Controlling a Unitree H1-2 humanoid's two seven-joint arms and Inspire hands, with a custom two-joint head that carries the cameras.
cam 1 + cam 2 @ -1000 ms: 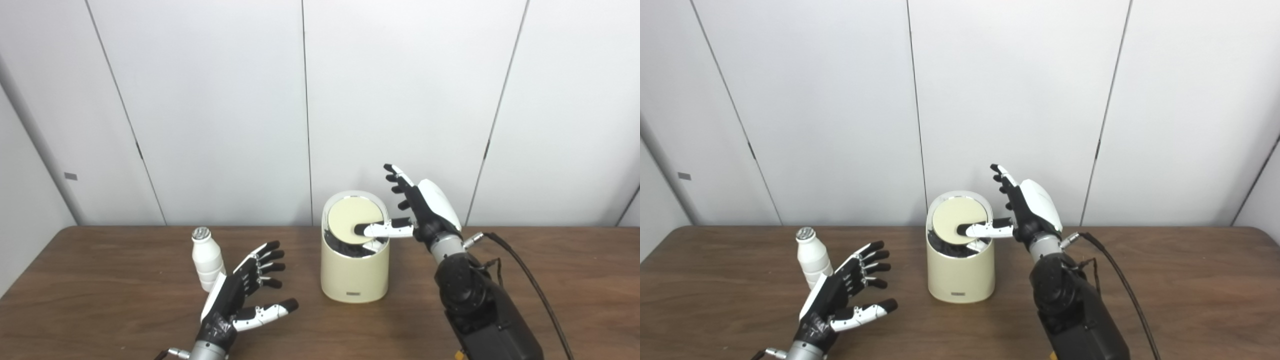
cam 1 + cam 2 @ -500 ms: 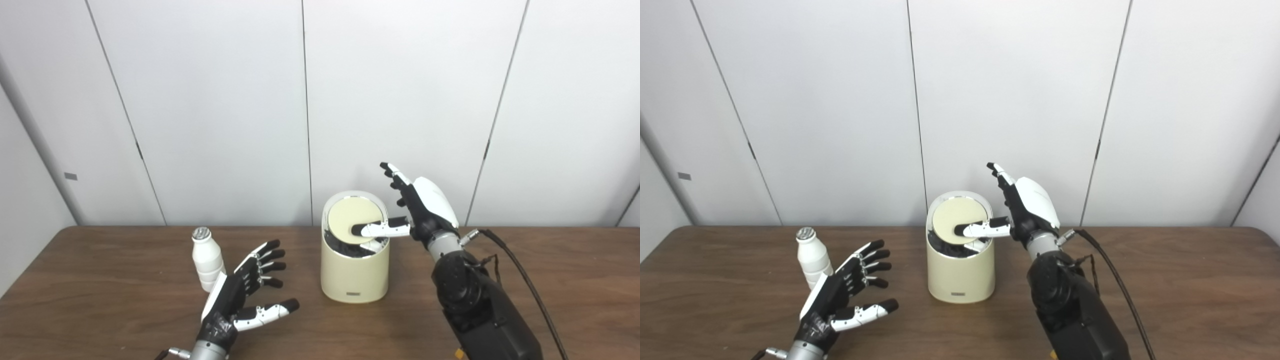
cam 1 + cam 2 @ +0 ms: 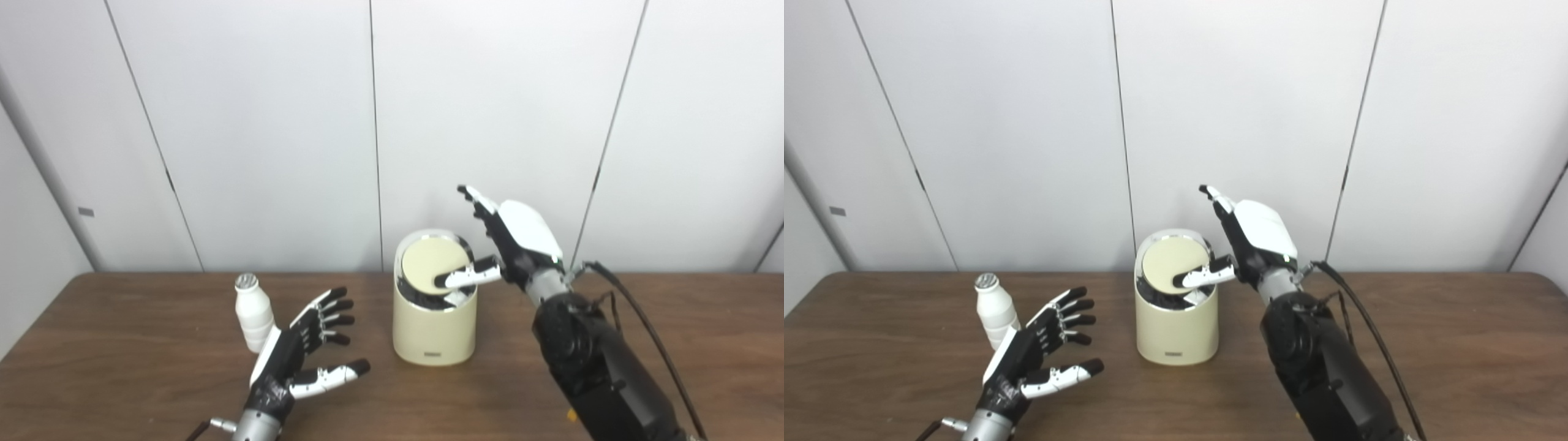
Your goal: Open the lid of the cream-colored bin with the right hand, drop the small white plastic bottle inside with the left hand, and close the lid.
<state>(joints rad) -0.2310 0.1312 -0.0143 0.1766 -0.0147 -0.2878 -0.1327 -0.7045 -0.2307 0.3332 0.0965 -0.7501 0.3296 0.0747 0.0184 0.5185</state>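
Observation:
The cream-colored bin (image 3: 434,324) stands at the table's middle. Its round lid (image 3: 430,269) is tilted up toward me, with a shiny dark rim showing below its front edge. My right hand (image 3: 511,242) is open just right of the bin's top, its thumb lying across the lid's lower right part and its fingers raised. The small white plastic bottle (image 3: 252,312) stands upright left of the bin. My left hand (image 3: 300,352) hovers open, fingers spread, just right of the bottle and in front of it, holding nothing.
A brown wooden table (image 3: 122,380) carries everything. White wall panels (image 3: 275,122) rise right behind the bin. A black cable (image 3: 643,331) loops off my right forearm over the table's right side.
The camera has tipped a little, shifting the scene up. My right hand has risen and leaned toward the bin, and the lid has kept its tilt. My left hand and the bottle have kept their places.

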